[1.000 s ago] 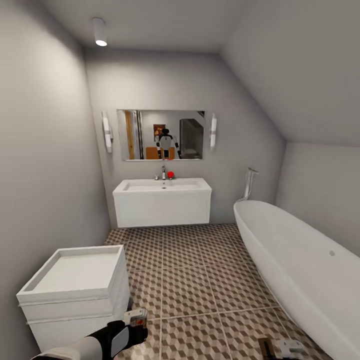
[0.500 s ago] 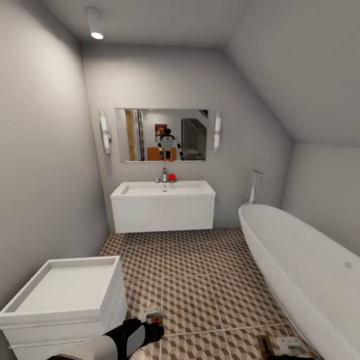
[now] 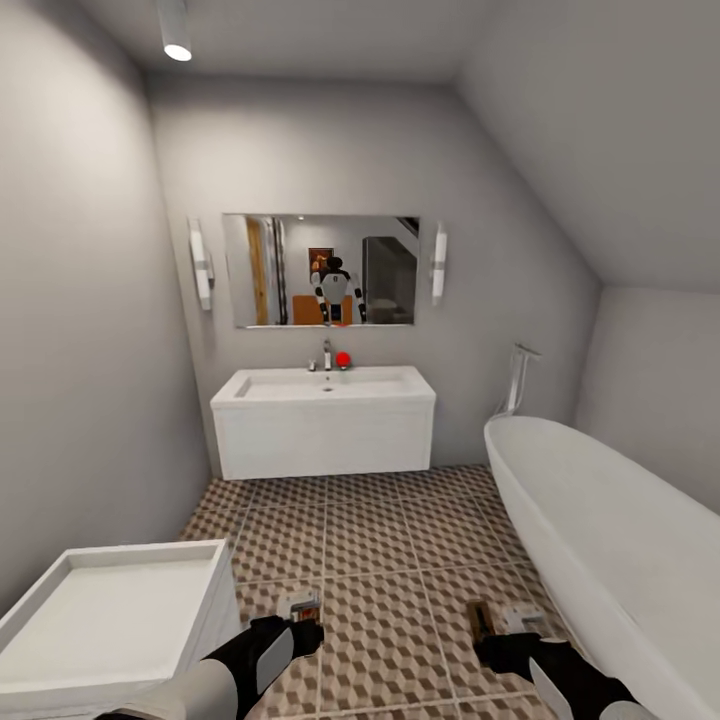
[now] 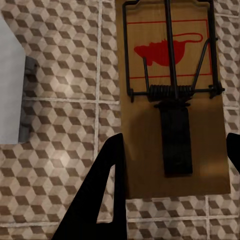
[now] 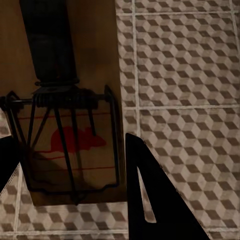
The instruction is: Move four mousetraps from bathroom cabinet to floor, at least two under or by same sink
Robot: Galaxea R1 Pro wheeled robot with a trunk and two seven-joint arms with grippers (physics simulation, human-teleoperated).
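My left gripper (image 3: 300, 625) is shut on a mousetrap (image 3: 300, 605), held low over the bathroom floor (image 3: 380, 535). In the left wrist view this mousetrap (image 4: 172, 95) is a brown board with a red mouse print and black wire, gripped between the dark fingers (image 4: 107, 190). My right gripper (image 3: 497, 640) is shut on a second mousetrap (image 3: 483, 615), seen close in the right wrist view (image 5: 75, 100) between the fingers (image 5: 150, 200). The bathroom sink (image 3: 325, 385) with its chrome tap (image 3: 326, 353) stands against the far wall. The cabinet under the sink is in view.
A white boxy unit (image 3: 110, 610) stands close at the lower left. A long white bathtub (image 3: 600, 530) runs along the right side. A mirror (image 3: 320, 270) hangs above the sink, and a small red thing (image 3: 343, 359) sits by the tap. Tiled floor stretches between me and the vanity (image 3: 325, 445).
The whole view has moved closer to the sink. My right gripper with its mousetrap has come up into the picture from the bottom edge. Both traps stay gripped.
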